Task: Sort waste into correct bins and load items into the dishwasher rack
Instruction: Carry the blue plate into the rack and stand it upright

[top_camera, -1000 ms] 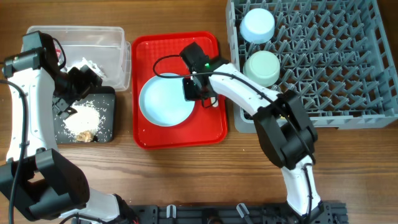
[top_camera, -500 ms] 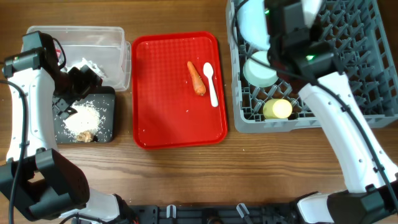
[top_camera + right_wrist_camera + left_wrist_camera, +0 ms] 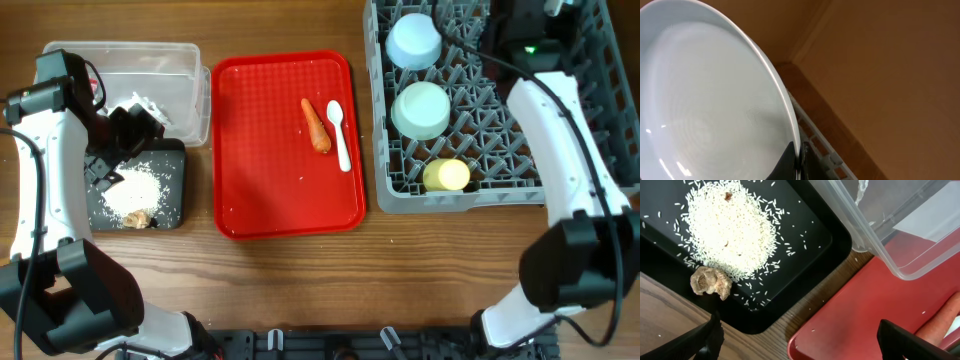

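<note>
My right gripper (image 3: 799,161) is shut on the rim of the light blue plate (image 3: 705,100) and holds it tilted over the far edge of the grey dishwasher rack (image 3: 500,140). In the overhead view that arm reaches to the top edge (image 3: 520,14) and the plate does not show. The rack holds a light blue bowl (image 3: 413,40), a pale green bowl (image 3: 420,110) and a yellow cup (image 3: 447,175). An orange carrot (image 3: 317,127) and a white spoon (image 3: 340,135) lie on the red tray (image 3: 270,190). My left gripper (image 3: 805,347) is open and empty over the black tray (image 3: 805,255).
The black tray holds rice grains (image 3: 730,230) and a brown food bit (image 3: 710,282). The clear tub (image 3: 150,70) behind it holds white tissue (image 3: 145,108). The carrot's tip shows in the left wrist view (image 3: 946,320). The rack's far rim (image 3: 826,146) lies under the plate.
My right gripper lifted the plate off the red tray and carried it right and back over the rack, uncovering the carrot and spoon. The left arm has not moved.
</note>
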`<state>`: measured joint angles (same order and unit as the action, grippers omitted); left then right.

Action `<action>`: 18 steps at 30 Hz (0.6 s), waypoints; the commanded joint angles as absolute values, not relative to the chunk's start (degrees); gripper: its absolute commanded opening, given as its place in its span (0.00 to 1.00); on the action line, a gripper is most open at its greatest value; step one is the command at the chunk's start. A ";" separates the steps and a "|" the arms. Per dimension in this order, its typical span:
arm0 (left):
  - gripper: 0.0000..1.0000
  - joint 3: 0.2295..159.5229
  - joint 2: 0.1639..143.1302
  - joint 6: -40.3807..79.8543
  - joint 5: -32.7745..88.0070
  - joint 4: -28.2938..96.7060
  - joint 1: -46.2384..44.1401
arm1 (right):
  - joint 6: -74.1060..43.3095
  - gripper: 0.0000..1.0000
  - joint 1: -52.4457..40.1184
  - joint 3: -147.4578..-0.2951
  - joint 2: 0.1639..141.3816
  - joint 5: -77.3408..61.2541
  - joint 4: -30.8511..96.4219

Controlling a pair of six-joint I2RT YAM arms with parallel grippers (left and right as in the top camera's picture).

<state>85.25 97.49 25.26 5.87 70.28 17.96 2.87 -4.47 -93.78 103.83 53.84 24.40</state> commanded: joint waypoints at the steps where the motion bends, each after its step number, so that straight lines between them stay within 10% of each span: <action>1: 1.00 85.38 97.30 25.98 6.17 69.87 18.11 | 4.49 0.04 -4.64 -94.11 107.11 53.93 24.08; 15: 1.00 85.38 97.30 25.98 6.15 69.67 18.13 | 1.32 0.06 -5.19 -94.04 111.24 30.46 31.24; 18: 1.00 85.38 97.30 25.98 6.15 69.65 18.13 | 1.06 1.00 -5.30 -94.08 110.61 29.47 31.64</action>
